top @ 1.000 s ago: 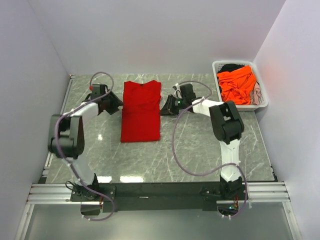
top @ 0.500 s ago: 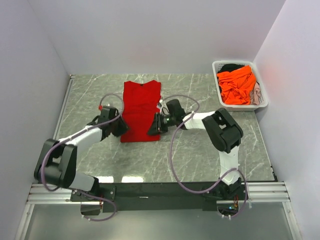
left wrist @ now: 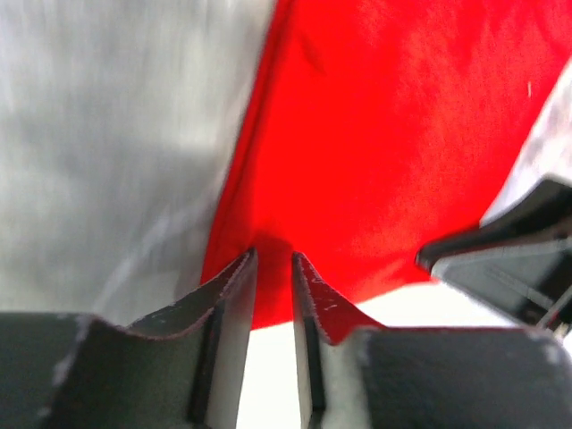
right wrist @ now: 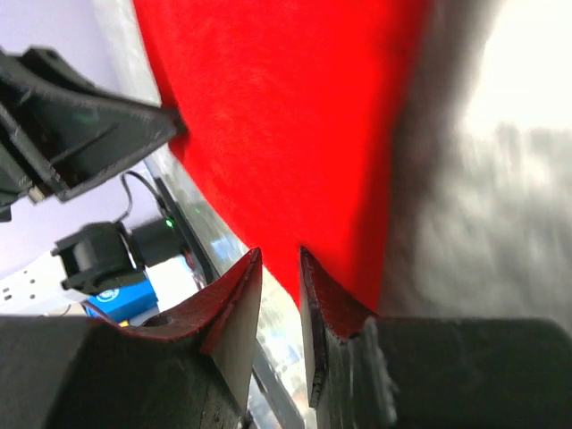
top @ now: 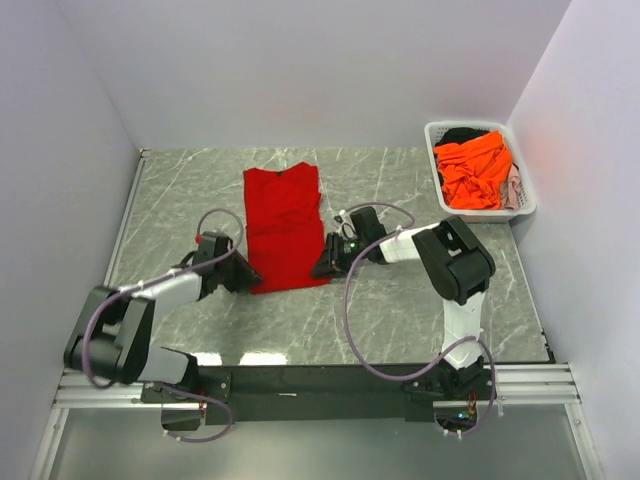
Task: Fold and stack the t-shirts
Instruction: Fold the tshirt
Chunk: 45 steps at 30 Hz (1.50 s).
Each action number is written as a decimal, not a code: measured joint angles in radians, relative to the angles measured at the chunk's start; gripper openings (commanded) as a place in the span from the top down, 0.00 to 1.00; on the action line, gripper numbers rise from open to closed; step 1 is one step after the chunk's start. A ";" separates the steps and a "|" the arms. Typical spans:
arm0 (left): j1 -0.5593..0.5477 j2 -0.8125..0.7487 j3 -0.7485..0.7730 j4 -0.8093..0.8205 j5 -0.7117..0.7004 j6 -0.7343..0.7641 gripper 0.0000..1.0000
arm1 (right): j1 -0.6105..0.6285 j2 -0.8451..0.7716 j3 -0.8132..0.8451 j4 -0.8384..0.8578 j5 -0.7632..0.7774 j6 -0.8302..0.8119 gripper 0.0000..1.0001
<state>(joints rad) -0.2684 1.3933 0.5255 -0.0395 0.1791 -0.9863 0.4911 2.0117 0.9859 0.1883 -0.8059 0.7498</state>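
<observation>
Red soft cloth t-shirt (top: 283, 228) lies flat as a narrow strip on grey marbled table (top: 420, 300), between both arms. It looks light and limp and will likely sag and slide, so take the near hem corners. Left gripper (left wrist: 273, 259) is nearly closed at the left corner; grip unclear. Right gripper (right wrist: 279, 255) is still partly open at the right corner.

The red t-shirt (top: 285, 228) is plain bright red, without print. The table (top: 400, 310) has a grey-green marble pattern with pale veins. The basket (top: 527, 200) is white and slotted. It contains an orange t-shirt (top: 475, 168) in vivid plain orange, a black garment (top: 462, 133) and a pale pink garment (top: 513, 188). The arms (top: 455, 260) are black with white links. Their cables (top: 344, 300) are mauve. The walls (top: 330, 70) are pale lavender-grey.
</observation>
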 measured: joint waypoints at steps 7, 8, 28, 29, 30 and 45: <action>-0.051 -0.257 -0.116 -0.162 0.048 -0.030 0.50 | 0.000 -0.128 -0.055 -0.192 0.084 -0.088 0.67; -0.051 -0.291 -0.116 -0.192 0.041 -0.028 0.48 | 0.000 -0.153 -0.056 -0.235 0.114 -0.111 0.67; -0.051 0.071 0.283 -0.235 -0.147 0.193 0.74 | 0.041 -0.473 -0.045 -0.496 0.406 -0.306 0.61; -0.051 0.098 0.304 -0.235 -0.157 0.200 0.75 | 0.041 -0.473 -0.051 -0.498 0.408 -0.307 0.61; -0.049 0.119 0.323 -0.235 -0.164 0.207 0.75 | 0.041 -0.473 -0.058 -0.499 0.411 -0.308 0.61; 0.053 0.373 0.552 -0.302 -0.248 0.244 0.61 | 0.041 -0.473 -0.077 -0.514 0.474 -0.329 0.61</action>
<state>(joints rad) -0.2153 1.7668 1.0771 -0.3416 -0.0689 -0.7422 0.5323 1.5391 0.9092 -0.3260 -0.3321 0.4210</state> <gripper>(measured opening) 0.342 0.387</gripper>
